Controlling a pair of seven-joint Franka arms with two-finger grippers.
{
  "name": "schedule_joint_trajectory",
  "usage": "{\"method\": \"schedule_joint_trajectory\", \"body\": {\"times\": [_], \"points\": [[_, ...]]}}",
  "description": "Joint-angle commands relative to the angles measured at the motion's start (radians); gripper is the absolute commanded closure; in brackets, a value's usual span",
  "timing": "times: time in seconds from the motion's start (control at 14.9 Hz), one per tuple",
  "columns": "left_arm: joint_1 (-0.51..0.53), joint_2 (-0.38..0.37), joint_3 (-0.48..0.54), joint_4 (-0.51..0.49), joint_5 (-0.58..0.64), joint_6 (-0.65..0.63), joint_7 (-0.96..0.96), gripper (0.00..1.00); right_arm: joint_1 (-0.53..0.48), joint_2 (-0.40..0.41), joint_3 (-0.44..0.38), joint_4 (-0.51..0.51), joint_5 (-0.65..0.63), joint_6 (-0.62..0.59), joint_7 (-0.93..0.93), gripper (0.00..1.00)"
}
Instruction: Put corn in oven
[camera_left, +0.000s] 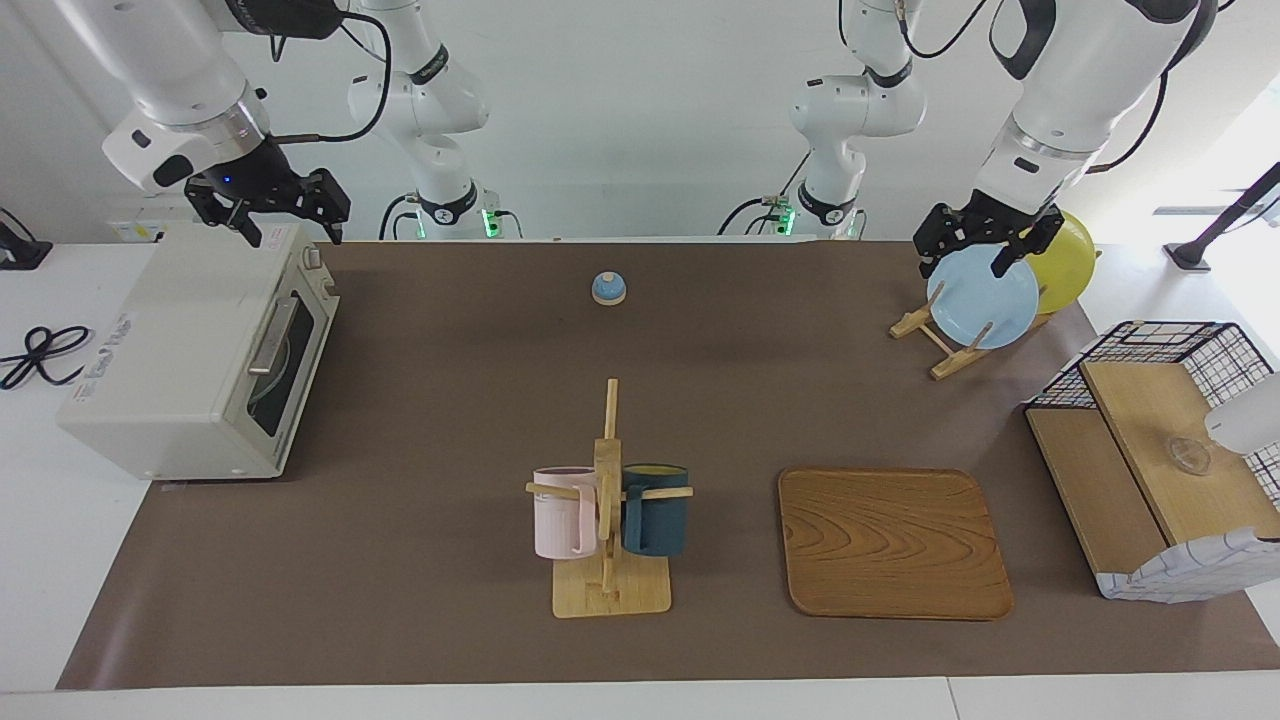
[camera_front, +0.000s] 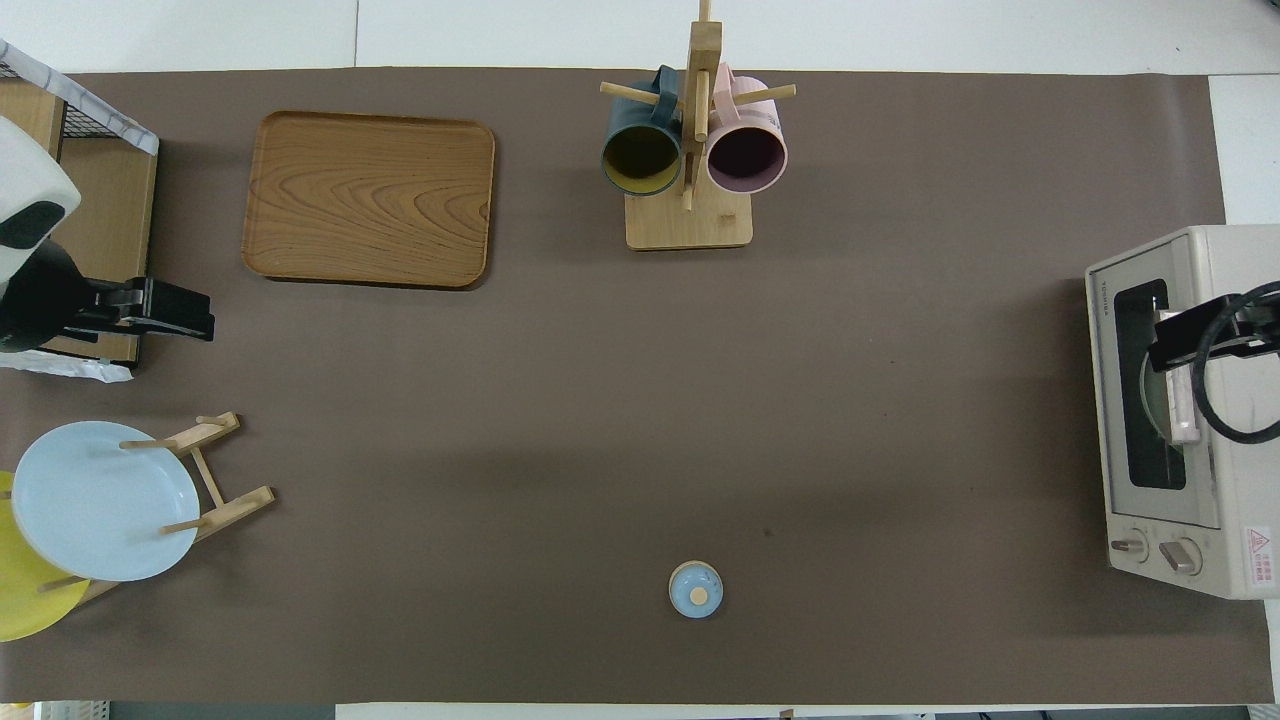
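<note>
Hovering with fingers spread, the right end effector (camera_left: 290, 228) sits above the closed oven (camera_left: 170, 370).

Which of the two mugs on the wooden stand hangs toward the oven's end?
The pink mug; the dark teal mug hangs toward the wooden tray instead.

Oven (camera_left: 190, 350): cream-white toaster oven at the right arm's end of the table, dark glass door shut, bar handle, 2 knobs. Corn not visible.
</note>
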Motion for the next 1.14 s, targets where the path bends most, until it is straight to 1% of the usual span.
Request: {"method": "schedule_joint_trajectory", "body": {"times": [0.0, 0.27, 1.08], "points": [[0.013, -0.015, -0.007, -0.013, -0.007, -0.001, 0.001, 0.0, -0.02, 0.012, 0.002, 0.018, 0.031, 0.01, 0.008, 0.0], [0.013, -0.014, -0.007, -0.013, -0.007, -0.001, 0.001, 0.0, -0.043, 0.014, 0.004, 0.018, 0.028, 0.018, 0.01, 0.0], [0.012, -0.014, -0.007, -0.013, -0.007, -0.001, 0.001, 0.0, -0.043, 0.014, 0.013, 0.018, 0.025, -0.008, 0.008, 0.0]]}}
